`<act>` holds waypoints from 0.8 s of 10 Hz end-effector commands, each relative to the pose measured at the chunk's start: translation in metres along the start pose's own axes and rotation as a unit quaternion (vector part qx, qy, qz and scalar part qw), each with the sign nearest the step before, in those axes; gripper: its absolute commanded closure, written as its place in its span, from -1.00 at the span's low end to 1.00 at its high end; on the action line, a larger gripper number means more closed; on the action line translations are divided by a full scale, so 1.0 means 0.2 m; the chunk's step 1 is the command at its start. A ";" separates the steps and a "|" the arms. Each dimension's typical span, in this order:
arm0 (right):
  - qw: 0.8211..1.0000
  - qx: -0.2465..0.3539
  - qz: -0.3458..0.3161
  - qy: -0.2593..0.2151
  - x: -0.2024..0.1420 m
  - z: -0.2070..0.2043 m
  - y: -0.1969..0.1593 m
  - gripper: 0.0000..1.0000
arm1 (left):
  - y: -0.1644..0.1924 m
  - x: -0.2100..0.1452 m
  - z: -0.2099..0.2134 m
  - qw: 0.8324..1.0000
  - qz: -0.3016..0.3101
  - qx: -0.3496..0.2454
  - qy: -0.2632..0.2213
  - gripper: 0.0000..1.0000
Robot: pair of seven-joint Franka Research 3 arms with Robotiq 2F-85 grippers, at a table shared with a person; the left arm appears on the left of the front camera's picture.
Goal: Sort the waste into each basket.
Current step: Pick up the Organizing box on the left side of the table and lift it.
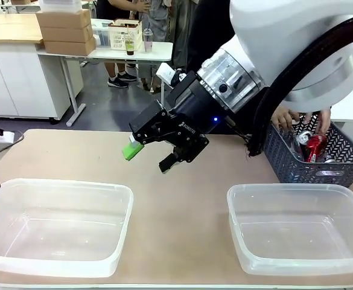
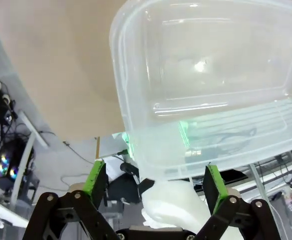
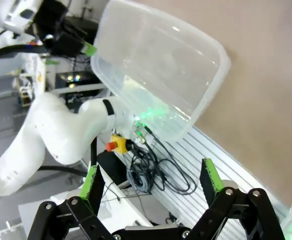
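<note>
Right claw [image 1: 152, 156]: jaws spread wide, nothing held; hangs over the middle of the beige table [image 1: 182, 199], angled down toward 7 o'clock.
Waste: red metal drink can [image 1: 314, 147] and silver can [image 1: 303, 138], well apart from it at 3 o'clock, in the dark grey lattice-weave basket [image 1: 345, 163]; a person's hand [image 1: 283, 118] reaches in.
Left clear plastic rectangular tub [image 1: 61, 184] and right clear plastic rectangular tub [image 1: 285, 188]: empty.
Left claw [image 2: 154, 167]: spread wide, empty, at the left tub's 9 o'clock.
</note>
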State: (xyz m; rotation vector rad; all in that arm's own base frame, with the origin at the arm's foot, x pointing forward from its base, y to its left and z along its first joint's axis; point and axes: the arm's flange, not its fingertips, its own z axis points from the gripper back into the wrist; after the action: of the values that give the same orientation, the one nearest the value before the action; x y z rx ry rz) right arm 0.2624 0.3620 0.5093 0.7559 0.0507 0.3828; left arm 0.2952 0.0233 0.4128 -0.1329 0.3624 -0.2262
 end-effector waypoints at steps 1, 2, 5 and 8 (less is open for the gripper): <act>0.988 -0.046 -0.131 0.074 0.10 -0.18 0.11 -1.00 | -0.08 -0.25 -0.59 1.000 0.018 0.009 -0.018 -1.00; 0.967 -0.121 -0.167 0.147 0.15 -0.42 0.17 -1.00 | -0.08 -0.25 -0.58 0.999 0.023 0.002 -0.023 -1.00; 0.952 -0.235 -0.146 0.129 0.12 -0.93 0.29 -1.00 | -0.05 -0.26 -0.56 0.999 0.029 -0.010 -0.035 -1.00; 0.957 -0.185 -0.167 0.149 0.00 -0.85 0.17 -1.00 | 0.05 0.06 -0.01 1.000 0.019 -0.004 -0.020 -1.00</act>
State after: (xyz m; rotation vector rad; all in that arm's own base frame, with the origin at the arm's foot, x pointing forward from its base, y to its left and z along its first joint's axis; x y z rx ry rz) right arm 0.2156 0.5135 0.3965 0.2231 0.3427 0.2006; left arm 0.3080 0.0302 0.4058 -0.1382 0.3252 -0.1823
